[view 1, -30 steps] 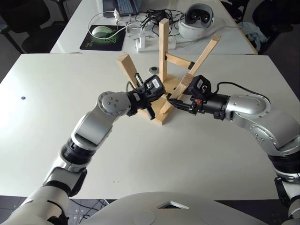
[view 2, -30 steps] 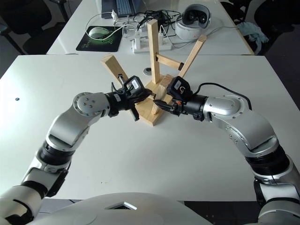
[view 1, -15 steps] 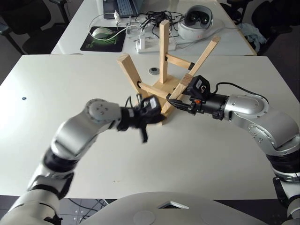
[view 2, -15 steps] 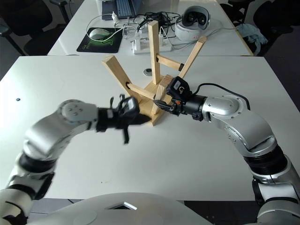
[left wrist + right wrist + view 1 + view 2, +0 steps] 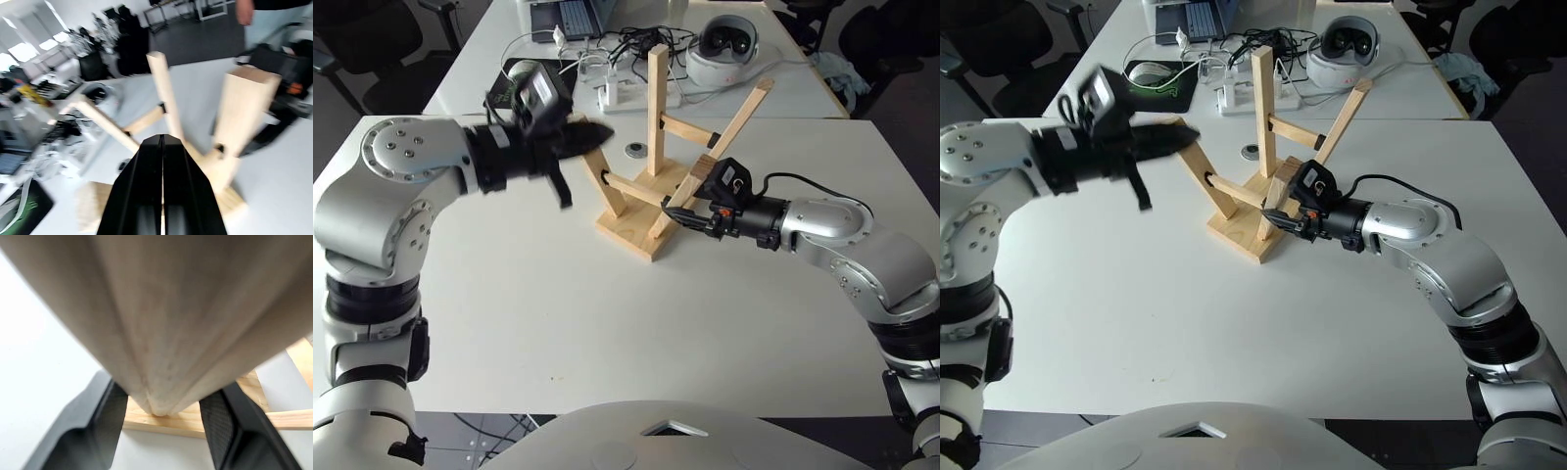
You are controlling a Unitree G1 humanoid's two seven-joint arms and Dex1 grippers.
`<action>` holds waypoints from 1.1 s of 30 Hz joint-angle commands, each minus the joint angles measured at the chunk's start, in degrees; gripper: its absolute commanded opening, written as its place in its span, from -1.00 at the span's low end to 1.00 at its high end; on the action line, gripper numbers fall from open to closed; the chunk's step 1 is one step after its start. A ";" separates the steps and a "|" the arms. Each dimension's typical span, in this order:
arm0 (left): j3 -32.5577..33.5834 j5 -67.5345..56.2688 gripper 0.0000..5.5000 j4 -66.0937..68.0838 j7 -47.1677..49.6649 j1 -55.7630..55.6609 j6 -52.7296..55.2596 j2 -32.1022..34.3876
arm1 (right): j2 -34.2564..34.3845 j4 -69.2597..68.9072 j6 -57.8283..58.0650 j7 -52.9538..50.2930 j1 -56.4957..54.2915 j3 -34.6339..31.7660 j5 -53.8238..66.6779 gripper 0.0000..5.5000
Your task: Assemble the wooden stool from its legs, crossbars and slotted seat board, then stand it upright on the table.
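Note:
The wooden stool [image 5: 651, 186] lies upside down on the white table [image 5: 607, 313], its seat board [image 5: 628, 235] flat on the surface and its legs and crossbars pointing up. My right gripper [image 5: 679, 216] is shut on the slanted right leg [image 5: 734, 122], well above the seat board. In the right wrist view that leg [image 5: 161, 318] runs between the two black fingers [image 5: 98, 431]. My left gripper [image 5: 594, 133] hangs raised in the air at the left of the stool, shut and holding nothing, close to the left leg [image 5: 605, 191]. The left wrist view looks along its fingertips [image 5: 156, 147] at the stool's legs [image 5: 166, 98].
A second table behind carries a VR headset [image 5: 726, 44], a power strip [image 5: 628, 96] with tangled cables, a mouse on a dark mat [image 5: 514, 83] and a laptop [image 5: 563, 15]. A round grommet [image 5: 634, 149] sits in the table behind the stool. The table's near half is bare.
My left gripper has moved away from the stool's base, swung out low toward the front, then lifted up and to the left. The right gripper and stool stayed in place.

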 commanded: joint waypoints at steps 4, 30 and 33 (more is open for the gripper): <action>-11.61 13.08 -1.00 5.59 7.20 -1.32 -13.64 -8.30 | -0.99 3.99 8.27 2.50 5.37 8.04 -3.53 -0.25; -21.10 9.37 -1.00 22.32 -1.25 6.29 4.50 -16.88 | 0.50 -2.58 11.84 -0.07 7.80 7.69 -1.44 -0.25; -24.58 10.64 -1.00 22.66 -2.31 7.31 5.40 -15.77 | 0.63 -3.22 12.75 -0.44 7.56 6.90 -1.00 -0.25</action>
